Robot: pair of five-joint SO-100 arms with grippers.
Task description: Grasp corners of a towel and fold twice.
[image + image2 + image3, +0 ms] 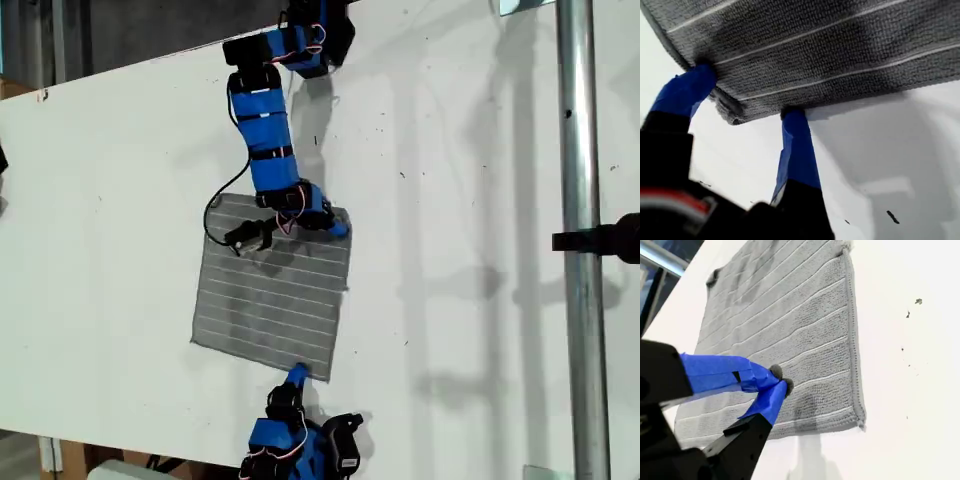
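Found the towel (270, 295) spread flat on the white table (120, 200), midway between the two arms in the exterior view. Had my first gripper (747, 107) at the near corner (735, 116), jaws spread, one blue-taped finger on each side of the frayed tip and nothing yet pinched. Held my second gripper (776, 382) above the striped cloth near the opposite edge, jaws pressed together; could not tell whether any fabric was caught. Judged the grasp as the step in hand: needed to slide the lower finger under the hem, close squarely on the tip, and lift only once the second gripper had reached its own corner.
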